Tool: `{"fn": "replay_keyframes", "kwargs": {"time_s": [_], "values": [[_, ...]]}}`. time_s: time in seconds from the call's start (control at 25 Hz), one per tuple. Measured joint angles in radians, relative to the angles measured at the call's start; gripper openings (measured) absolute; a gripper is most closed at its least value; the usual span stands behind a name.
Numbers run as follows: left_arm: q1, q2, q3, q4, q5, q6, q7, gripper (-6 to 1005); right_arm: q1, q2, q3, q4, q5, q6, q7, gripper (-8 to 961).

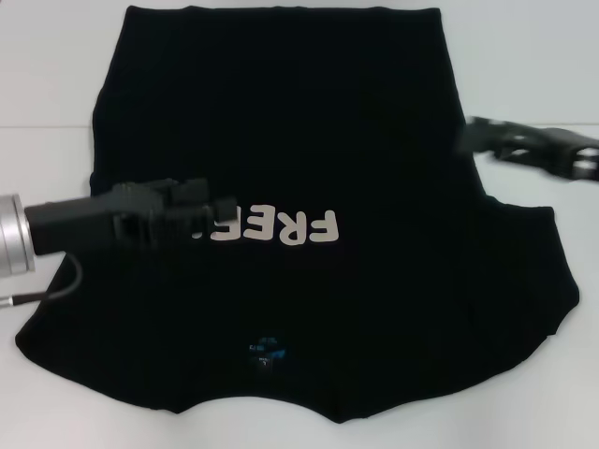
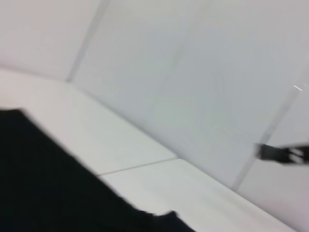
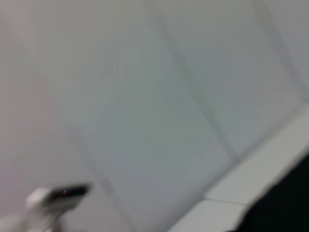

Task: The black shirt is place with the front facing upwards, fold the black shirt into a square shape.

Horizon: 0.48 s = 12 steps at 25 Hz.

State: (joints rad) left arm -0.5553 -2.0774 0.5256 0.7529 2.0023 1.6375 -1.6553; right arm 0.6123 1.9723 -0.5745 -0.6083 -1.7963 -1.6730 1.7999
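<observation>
Both arms reach level over the black shirt (image 1: 309, 140); left gripper (image 1: 220, 217), right gripper (image 1: 473, 136), closure unclear.

A white table (image 1: 56, 84) carries the black shirt (image 1: 281, 140), spread flat, its collar nearest the table's front edge.

One black shirt (image 1: 318, 140) lies spread across one white table (image 1: 56, 75), bearing a single line of white lettering (image 1: 281, 226) and one small blue neck label (image 1: 265, 351) at its near edge. Two grippers are in view: the left gripper (image 1: 211, 217) over the shirt's left side, and the right gripper (image 1: 482, 136) at its right edge.
</observation>
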Motion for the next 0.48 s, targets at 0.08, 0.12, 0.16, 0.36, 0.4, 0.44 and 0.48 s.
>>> {"fn": "replay_keyframes", "kwargs": {"time_s": [0.08,0.12,0.16,0.36,0.4,0.44,0.48], "values": [[0.006,-0.007,0.006,-0.011,-0.003,0.04,0.105,720,-0.025,-0.037,0.012,-0.001,-0.004,0.031,0.138,815],[0.008,-0.011,0.011,-0.019,-0.001,0.058,0.168,749,-0.037,-0.051,0.012,-0.002,-0.006,0.054,0.195,814],[0.011,-0.015,0.017,-0.027,0.002,0.075,0.233,778,-0.05,-0.066,0.01,-0.002,-0.01,0.07,0.256,813],[0.015,-0.019,0.095,-0.054,0.008,0.101,0.373,919,-0.104,-0.115,0.01,-0.023,-0.101,0.087,0.499,808],[0.015,-0.019,0.115,-0.054,0.01,0.1,0.38,947,-0.112,-0.118,0.01,-0.038,-0.13,0.083,0.539,807],[0.015,-0.019,0.132,-0.054,0.012,0.1,0.389,947,-0.117,-0.119,0.01,-0.052,-0.16,0.082,0.575,806],[0.016,-0.019,0.154,-0.054,0.014,0.099,0.404,947,-0.121,-0.12,0.01,-0.064,-0.197,0.081,0.612,804]]}}
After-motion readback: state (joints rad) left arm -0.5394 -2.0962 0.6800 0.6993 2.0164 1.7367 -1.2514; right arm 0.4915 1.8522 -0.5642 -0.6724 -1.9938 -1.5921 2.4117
